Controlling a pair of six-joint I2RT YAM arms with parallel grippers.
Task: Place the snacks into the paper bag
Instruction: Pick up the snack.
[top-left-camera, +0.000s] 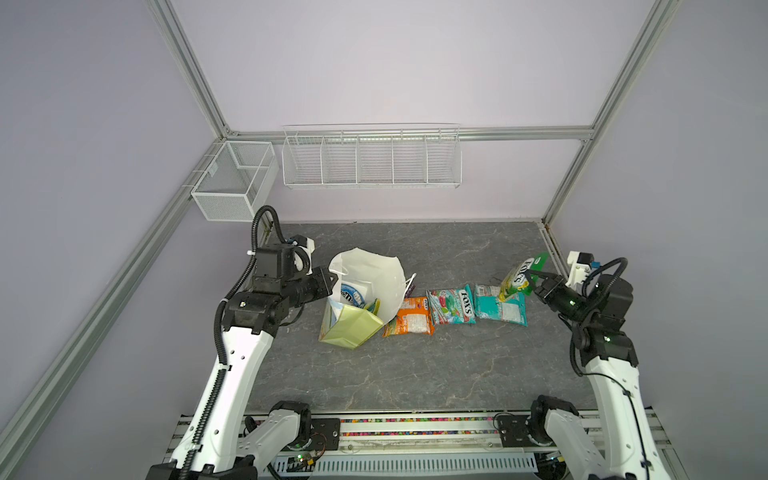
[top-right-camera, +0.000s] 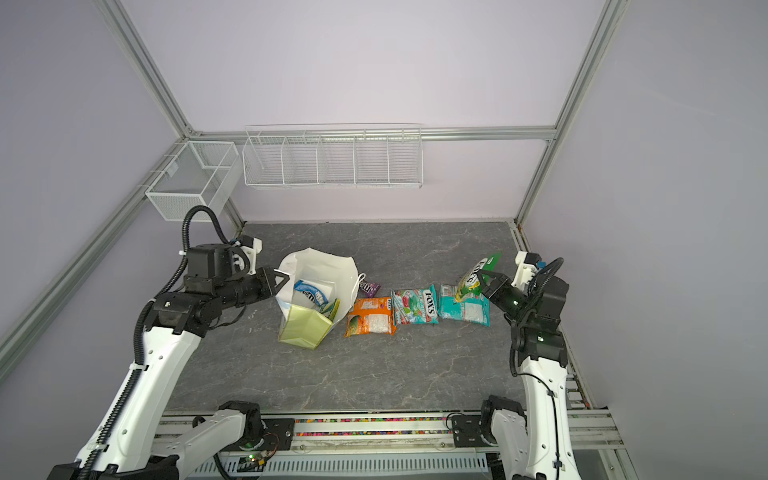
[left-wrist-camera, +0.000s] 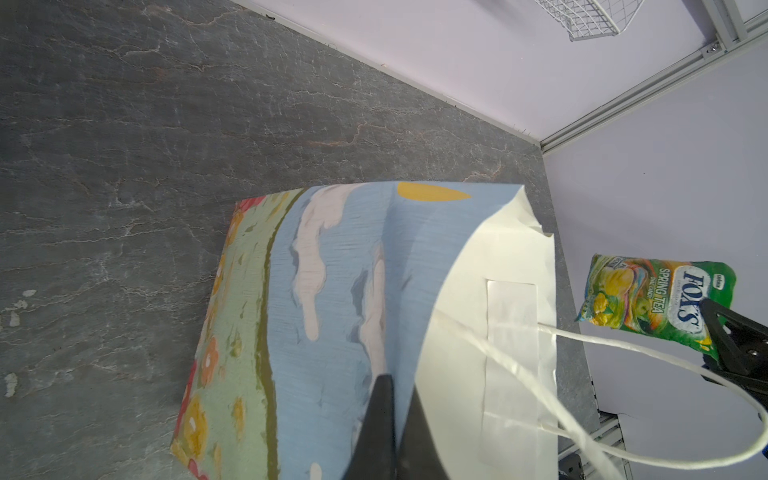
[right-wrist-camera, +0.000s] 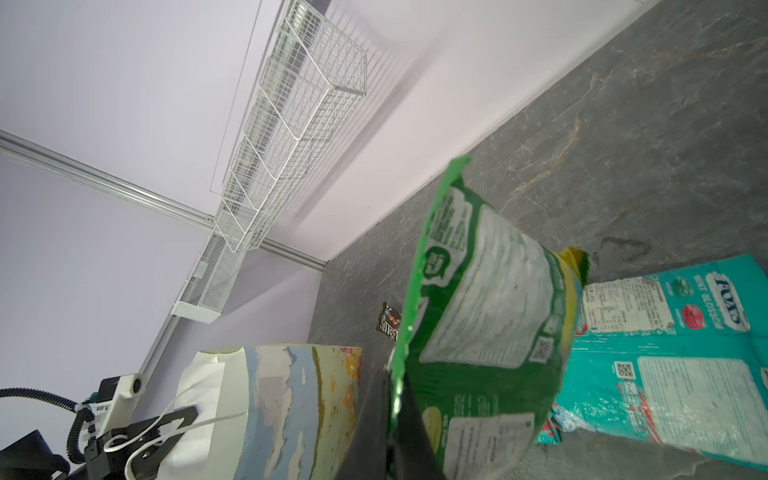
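One green pouch (top-left-camera: 514, 279) hangs clamped in the right gripper (top-left-camera: 533, 277), centre right of a top view, well apart from the bag (top-left-camera: 376, 266) at centre left. Left gripper (top-left-camera: 333, 279) pinches the bag's rim, mouth open. Step judged: carry. Next: move over the mouth, then release.

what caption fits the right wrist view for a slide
Right gripper shut on the green FOX'S pouch, with the paper bag beyond
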